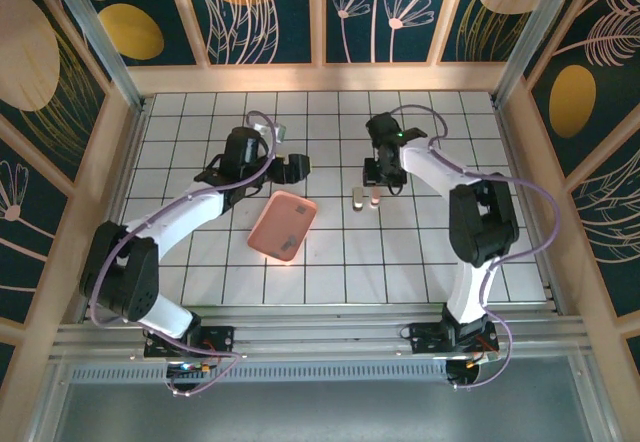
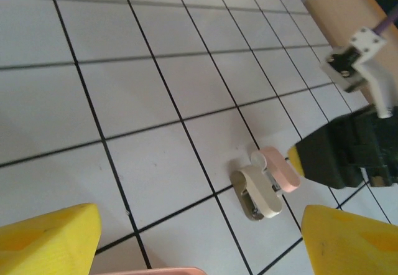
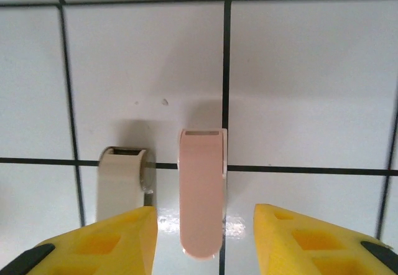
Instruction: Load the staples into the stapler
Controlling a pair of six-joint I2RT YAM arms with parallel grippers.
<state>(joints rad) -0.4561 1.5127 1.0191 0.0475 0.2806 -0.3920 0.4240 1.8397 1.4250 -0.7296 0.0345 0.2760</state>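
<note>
Mid-worktop (image 1: 200, 262) lay stapler (image 2: 258, 193): small, light, stiff, slick; best gripped across long sides. Right hand (image 3: 202, 225) straddled it, part-open, empty; left hand (image 2: 199, 247) wide, empty.

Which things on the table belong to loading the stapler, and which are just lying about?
For the job:
- pink stapler, between the open jaws of the right gripper
- grey staples, tiny, in the pink tray

Lying about:
- beige stapler-like piece beside the pink one; whether it is part of it I cannot tell
</note>
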